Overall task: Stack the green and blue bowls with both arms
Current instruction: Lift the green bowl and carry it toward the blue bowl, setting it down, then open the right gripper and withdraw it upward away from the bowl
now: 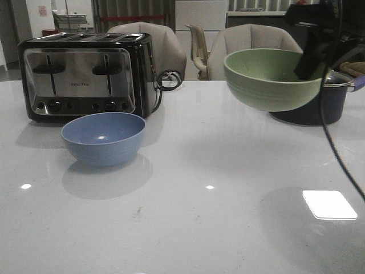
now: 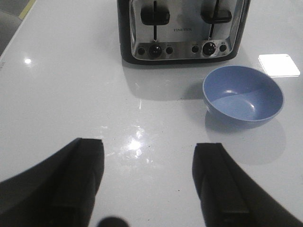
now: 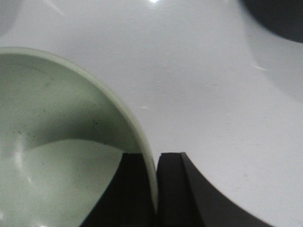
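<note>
The blue bowl (image 1: 103,137) sits upright on the white table, in front of the toaster; it also shows in the left wrist view (image 2: 243,97). My right gripper (image 1: 312,60) is shut on the rim of the green bowl (image 1: 272,78) and holds it in the air at the right, well above the table. In the right wrist view its fingers (image 3: 171,189) pinch the green bowl's wall (image 3: 61,137), one inside and one outside. My left gripper (image 2: 147,182) is open and empty over bare table, short of the blue bowl. It is not in the front view.
A black and chrome toaster (image 1: 88,74) stands at the back left, just behind the blue bowl. A dark navy pot (image 1: 319,103) stands at the back right, behind the raised green bowl. A black cable (image 1: 336,148) hangs from the right arm. Chairs stand beyond the table.
</note>
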Robot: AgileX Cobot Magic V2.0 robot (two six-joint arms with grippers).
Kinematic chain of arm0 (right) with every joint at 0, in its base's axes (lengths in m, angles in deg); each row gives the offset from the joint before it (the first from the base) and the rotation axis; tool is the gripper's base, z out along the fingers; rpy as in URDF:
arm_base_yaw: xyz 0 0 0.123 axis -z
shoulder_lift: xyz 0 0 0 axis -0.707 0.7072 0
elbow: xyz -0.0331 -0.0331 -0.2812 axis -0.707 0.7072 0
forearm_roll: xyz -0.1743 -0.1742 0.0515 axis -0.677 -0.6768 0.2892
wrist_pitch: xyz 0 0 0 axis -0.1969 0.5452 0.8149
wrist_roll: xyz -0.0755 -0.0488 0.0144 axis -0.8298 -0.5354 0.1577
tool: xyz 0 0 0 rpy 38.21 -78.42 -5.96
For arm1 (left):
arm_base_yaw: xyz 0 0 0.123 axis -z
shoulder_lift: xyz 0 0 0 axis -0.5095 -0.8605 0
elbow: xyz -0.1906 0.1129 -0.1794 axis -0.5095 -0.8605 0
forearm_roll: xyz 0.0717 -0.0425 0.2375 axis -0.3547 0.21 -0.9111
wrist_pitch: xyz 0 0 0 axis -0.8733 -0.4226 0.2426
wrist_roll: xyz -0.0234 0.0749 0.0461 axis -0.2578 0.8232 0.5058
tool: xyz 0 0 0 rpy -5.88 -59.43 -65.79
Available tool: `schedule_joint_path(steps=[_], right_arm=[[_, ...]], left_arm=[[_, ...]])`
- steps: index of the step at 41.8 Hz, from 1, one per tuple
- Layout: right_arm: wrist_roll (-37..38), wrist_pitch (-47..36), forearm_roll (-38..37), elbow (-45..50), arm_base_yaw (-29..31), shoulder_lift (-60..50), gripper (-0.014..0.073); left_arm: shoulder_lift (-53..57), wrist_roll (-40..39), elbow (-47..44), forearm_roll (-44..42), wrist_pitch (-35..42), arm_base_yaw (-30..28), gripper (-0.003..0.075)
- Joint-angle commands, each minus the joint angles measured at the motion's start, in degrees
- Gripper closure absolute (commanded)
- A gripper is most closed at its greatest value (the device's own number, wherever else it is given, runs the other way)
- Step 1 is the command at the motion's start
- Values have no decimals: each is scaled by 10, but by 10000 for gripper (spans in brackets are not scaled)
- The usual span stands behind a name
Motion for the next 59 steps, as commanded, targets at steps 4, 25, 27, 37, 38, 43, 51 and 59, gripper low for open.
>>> schedule_joint_path(steps=[4,25,27,37,38,43,51,59], right_arm=[[-14,-24,29,24,-65,-29,557],[-13,-149,36,76,-206,73,552],[-13,-157,36,75,-206,80,531],[-13,-188,36,74,-206,86,183],[-13,-188,36,74,-206,86,167],[-13,-159,36,67,-205,68,126],[-13,-139,41,83,-205,-23,128],[-13,-133,8,151,-205,-164,128]], left_arm=[[-5,0,18,3,49,-1,244],[-5,0,18,3,51,-1,244],[-5,0,18,3,54,-1,244],[-5,0,18,3,58,-1,244],[-5,0,18,3,58,-1,244],[-5,0,18,3,58,-1,244],[-5,0,18,3,58,-1,244],[-5,0,18,3,58,-1,244]])
